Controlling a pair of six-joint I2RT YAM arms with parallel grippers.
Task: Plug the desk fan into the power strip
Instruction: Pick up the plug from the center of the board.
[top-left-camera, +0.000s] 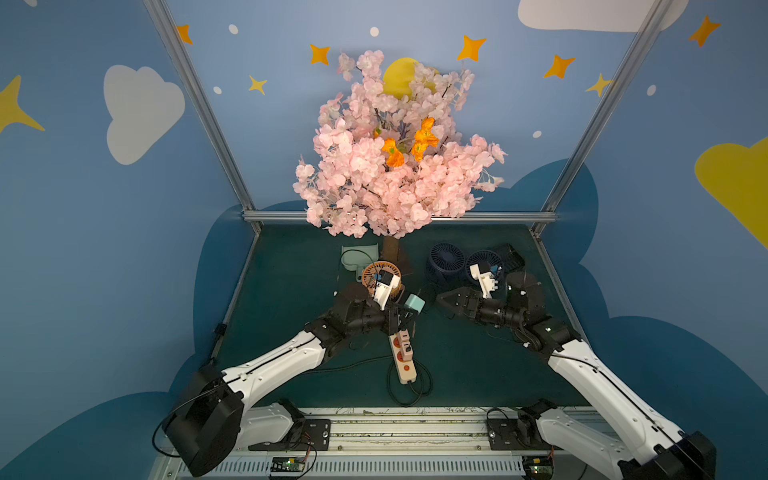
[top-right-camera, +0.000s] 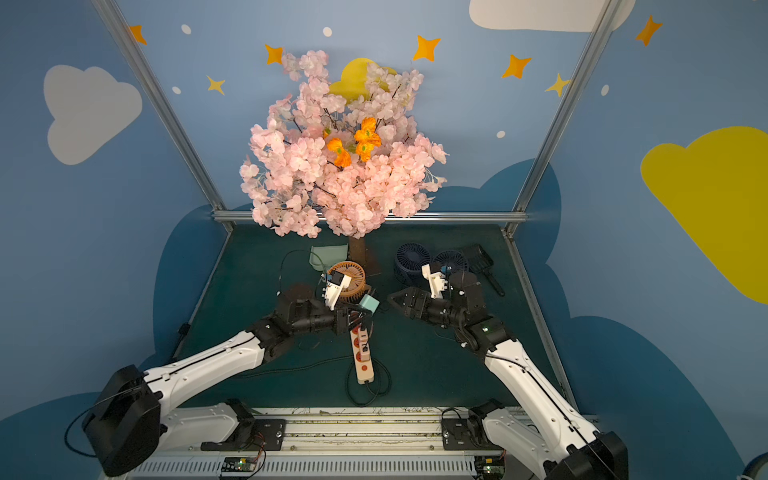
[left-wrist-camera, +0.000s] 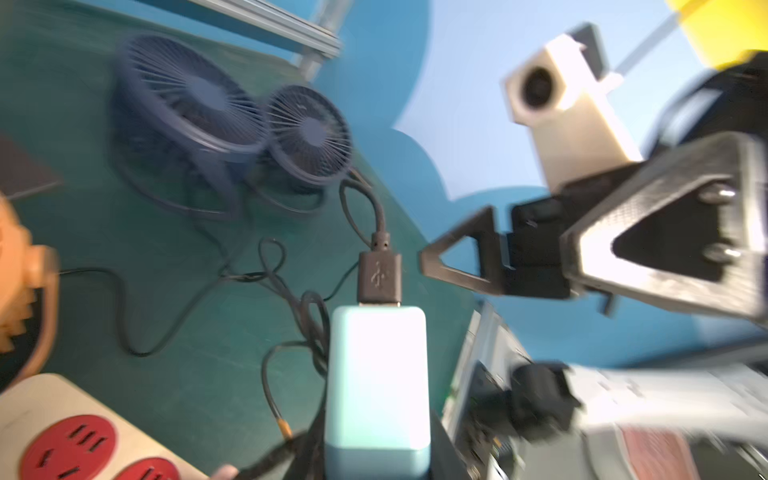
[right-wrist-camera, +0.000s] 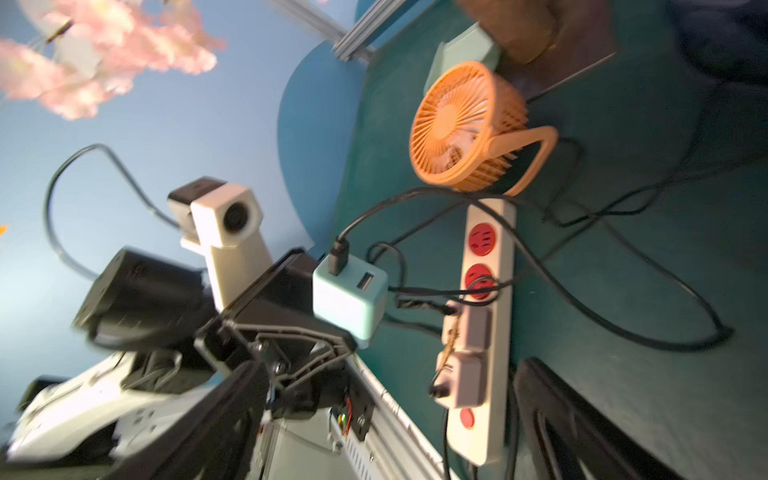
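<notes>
left gripper (right-wrist-camera: 332, 328) clamped on mint adapter (right-wrist-camera: 349, 297), right gripper (top-left-camera: 446, 300) spread, empty. usb cable (right-wrist-camera: 415, 199) drapes over power strip (right-wrist-camera: 490, 316) at 3 o'clock; could snag and block the socket

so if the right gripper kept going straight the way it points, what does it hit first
Most likely the mint USB adapter held in the left gripper. The right gripper, jaws open, points across the table at it, with bare mat between. Depth is unclear, so it could pass just beyond it.

white arm links (top-left-camera: 274, 365), black joints, black cables, cream wrist cameras (top-left-camera: 384, 289).
</notes>
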